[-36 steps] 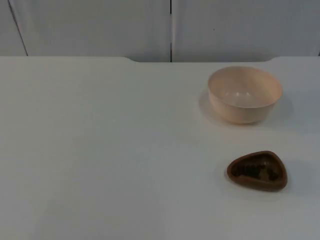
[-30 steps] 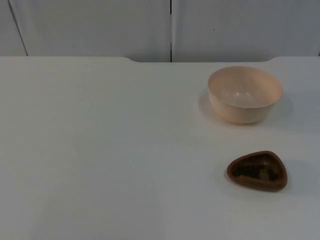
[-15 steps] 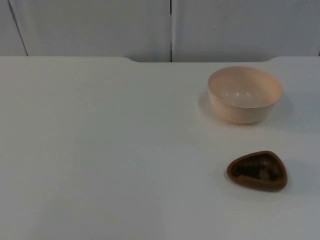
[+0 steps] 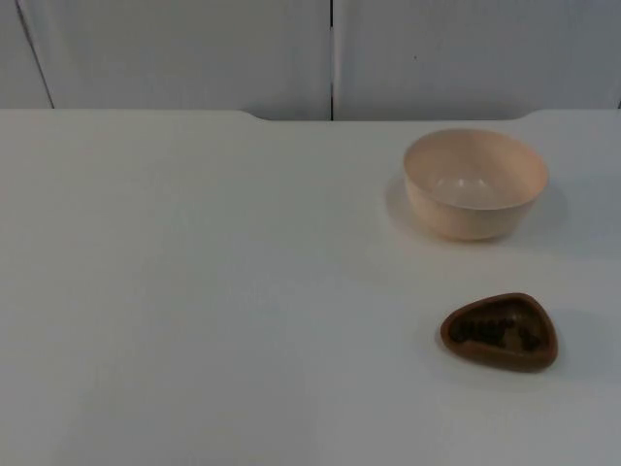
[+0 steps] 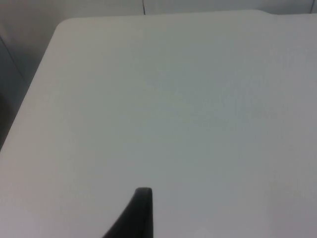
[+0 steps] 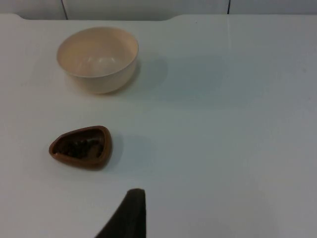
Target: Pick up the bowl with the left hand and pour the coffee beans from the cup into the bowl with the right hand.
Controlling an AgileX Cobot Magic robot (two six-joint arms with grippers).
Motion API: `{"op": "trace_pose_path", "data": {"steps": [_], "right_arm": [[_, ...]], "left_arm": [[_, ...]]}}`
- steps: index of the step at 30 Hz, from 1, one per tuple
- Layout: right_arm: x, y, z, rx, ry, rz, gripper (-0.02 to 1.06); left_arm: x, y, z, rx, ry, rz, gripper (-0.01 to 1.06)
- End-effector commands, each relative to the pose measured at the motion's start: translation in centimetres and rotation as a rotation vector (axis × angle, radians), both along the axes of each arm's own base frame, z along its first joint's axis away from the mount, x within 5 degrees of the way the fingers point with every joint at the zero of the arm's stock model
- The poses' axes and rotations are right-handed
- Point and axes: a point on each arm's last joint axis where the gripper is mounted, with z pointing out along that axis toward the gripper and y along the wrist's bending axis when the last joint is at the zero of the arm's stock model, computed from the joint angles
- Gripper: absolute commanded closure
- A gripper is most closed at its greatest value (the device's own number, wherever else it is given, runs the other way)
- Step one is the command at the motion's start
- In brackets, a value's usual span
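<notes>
A pale peach bowl (image 4: 475,183) stands upright on the white table at the far right, with nothing inside it. In front of it, nearer the camera, sits a small brown rounded-triangular cup (image 4: 500,331) holding dark coffee beans (image 4: 495,333). The right wrist view has the same bowl (image 6: 97,58) and cup (image 6: 80,147). My right gripper (image 6: 131,210) hangs above the table, some way back from the cup and touching nothing. My left gripper (image 5: 141,208) hovers over bare table top, apart from both objects.
The white table (image 4: 194,291) ends at the grey partition wall (image 4: 330,53) at the back. The table's left edge (image 5: 29,89) with a dark drop beyond it appears in the left wrist view. Wide free room lies left of the bowl and cup.
</notes>
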Motion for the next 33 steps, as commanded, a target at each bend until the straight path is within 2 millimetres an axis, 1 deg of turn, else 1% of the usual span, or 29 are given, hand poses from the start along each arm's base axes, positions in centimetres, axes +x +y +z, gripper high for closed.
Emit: {"op": "trace_pose_path", "data": {"steps": [1,26,33], "right_arm": [[-0.03,0.00,0.03,-0.003,-0.008,-0.005,-0.01],[-0.03,0.00,0.03,-0.003,-0.008,-0.005,-0.01],[-0.03,0.00,0.03,-0.003,-0.008,-0.005,-0.01]], "left_arm": [[-0.01,-0.03,-0.18,-0.009,0.005,0.002,0.00],[-0.01,-0.25,-0.18,-0.032,0.004,-0.013,0.00],[0.54,-0.24,-0.05,-0.033,0.037,-0.012,0.00]]}}
